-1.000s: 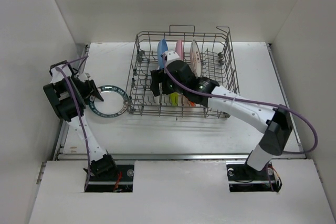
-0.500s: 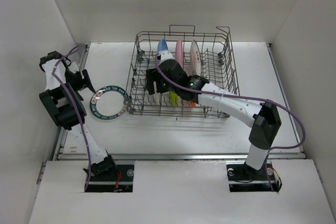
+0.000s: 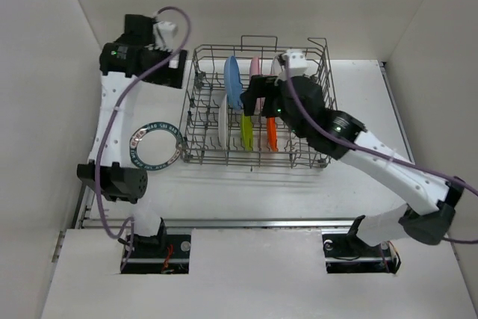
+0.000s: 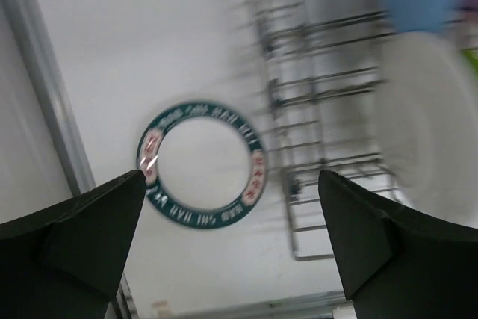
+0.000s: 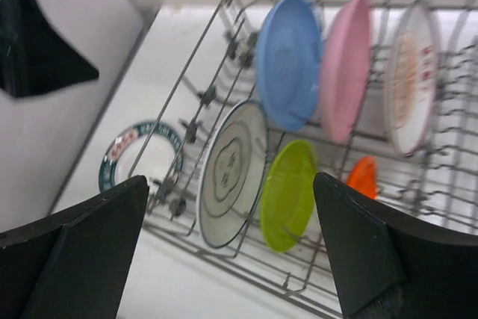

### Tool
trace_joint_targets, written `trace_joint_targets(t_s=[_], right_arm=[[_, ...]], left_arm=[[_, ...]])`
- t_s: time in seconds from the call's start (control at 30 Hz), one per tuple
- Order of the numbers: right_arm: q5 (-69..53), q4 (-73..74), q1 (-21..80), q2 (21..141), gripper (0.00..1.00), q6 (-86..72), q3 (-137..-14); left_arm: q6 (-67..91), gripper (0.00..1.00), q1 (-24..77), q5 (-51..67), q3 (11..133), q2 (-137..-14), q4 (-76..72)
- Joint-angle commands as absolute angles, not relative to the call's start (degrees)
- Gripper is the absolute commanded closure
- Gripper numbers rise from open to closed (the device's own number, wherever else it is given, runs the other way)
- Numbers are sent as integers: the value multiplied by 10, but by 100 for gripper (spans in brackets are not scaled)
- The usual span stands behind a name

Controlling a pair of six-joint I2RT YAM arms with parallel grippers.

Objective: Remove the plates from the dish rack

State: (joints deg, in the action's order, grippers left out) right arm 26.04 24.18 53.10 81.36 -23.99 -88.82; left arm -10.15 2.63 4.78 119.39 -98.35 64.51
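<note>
The left gripper (image 4: 231, 177) hangs high off the far left corner of the dish rack (image 3: 224, 160). Its two matte black, wedge-shaped fingers are spread as wide as they go, and nothing lies between them. Below it, just beside the rack's left side, the dark-rimmed plate (image 4: 202, 162) lies flat on the smooth white table (image 3: 299, 192). It is a round disc with a plain white centre and a dark green band of small light markings. The left wrist view is smeared, so the finer rim pattern cannot be read.

The right gripper (image 5: 230, 183) hovers above the far middle of the rack, its blunt black fingers also wide apart and holding nothing.

The rack is a rectangular basket of thin grey wire with rows of upright tines and raised handle loops on its far rim. Six glossy round plates stand on edge in it. In the far row, from the rack's left, are the light blue plate (image 5: 287, 61), the pink plate (image 5: 345, 65) and the sunburst plate (image 5: 409, 76), which is white with orange markings. In the near row are the white plate (image 5: 231, 173) with a grey scalloped motif, the lime green plate (image 5: 287, 192) and the orange plate (image 5: 364, 177), which is partly hidden behind the wires.
</note>
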Motion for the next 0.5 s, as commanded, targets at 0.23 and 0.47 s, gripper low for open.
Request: trace_joint_targets(t_s=[0.23,0.47], right_arm=[[422,342,476,695,1,-281,-821],[427,373,470,620,1,-320,-751]], left_arm=[[-105,0,315,-42,1340,-1102,787],[-88,0,371,-143,1313,-1140,770]])
